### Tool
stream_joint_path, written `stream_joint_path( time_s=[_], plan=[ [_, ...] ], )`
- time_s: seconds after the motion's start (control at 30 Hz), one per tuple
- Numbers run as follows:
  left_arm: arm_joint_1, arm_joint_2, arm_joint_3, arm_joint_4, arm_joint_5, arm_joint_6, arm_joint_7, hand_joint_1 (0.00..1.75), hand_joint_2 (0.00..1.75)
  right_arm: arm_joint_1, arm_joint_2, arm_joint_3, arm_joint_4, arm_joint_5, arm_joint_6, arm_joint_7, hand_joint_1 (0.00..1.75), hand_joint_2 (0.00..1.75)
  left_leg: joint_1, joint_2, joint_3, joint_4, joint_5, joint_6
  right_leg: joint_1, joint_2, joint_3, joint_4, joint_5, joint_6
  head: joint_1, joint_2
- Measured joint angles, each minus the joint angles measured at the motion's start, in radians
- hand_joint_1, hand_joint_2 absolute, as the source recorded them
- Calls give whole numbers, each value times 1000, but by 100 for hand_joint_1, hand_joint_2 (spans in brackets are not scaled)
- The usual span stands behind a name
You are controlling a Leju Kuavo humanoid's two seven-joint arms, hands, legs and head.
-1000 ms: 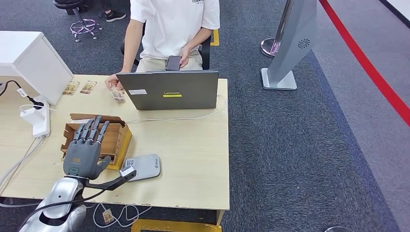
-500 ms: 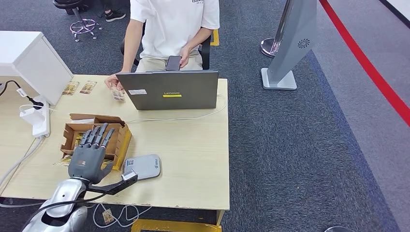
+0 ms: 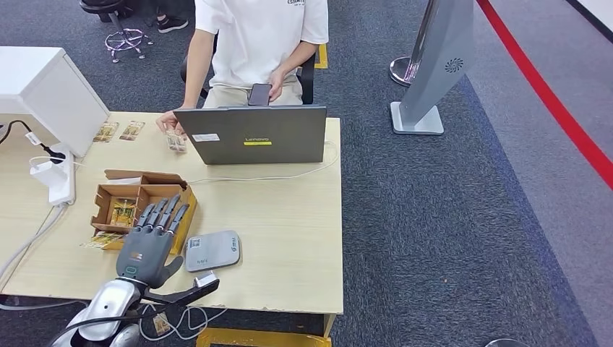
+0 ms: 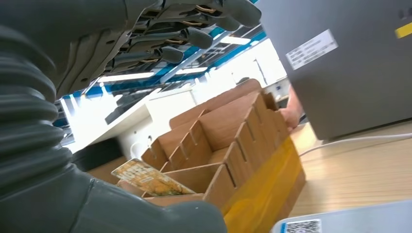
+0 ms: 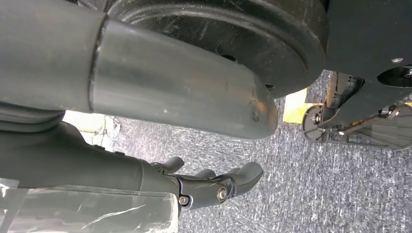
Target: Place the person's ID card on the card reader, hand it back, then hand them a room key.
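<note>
Lower left of the head view, left hand (image 3: 150, 244) is hovering released, fingers apart, grasping nothing, over the near edge of the cardboard box (image 3: 116, 199). Right hand (image 5: 214, 187) is hanging over the floor, fingers nearly straight, holding nothing visible. Card reader (image 3: 212, 250) is lying just right of the left hand, nothing on it. Cards are sitting in the box slots (image 4: 145, 177). Farther up, the person's hand (image 3: 168, 123) is resting by cards (image 3: 176, 141) beside the laptop (image 3: 253, 134). Judgement: which card is the ID cannot be told; best confirming that first, then pinching by an edge.
</note>
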Motion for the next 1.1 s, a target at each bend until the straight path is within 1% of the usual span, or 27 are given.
stream_joint_path(
  time_s=[0.13,0.6,1.1],
  plan=[
    [1,1,0,-2,-7,-6,24,0,175,0,3,-9,0,2,0,0,0,0,0,0,0,0,0,0,0,0,0,0,0,0,0,0],
    [-3,0,11,-6,-36,-6,57,0,175,0,5,-20,-1,13,0,1,0,0,0,0,0,0,0,0,0,0,0,0,0,0,0,0],
    [-2,0,22,-6,-41,-6,59,0,175,0,5,-32,-1,18,0,4,0,0,0,0,0,0,0,0,0,0,0,0,0,0,0,0]
  ],
)
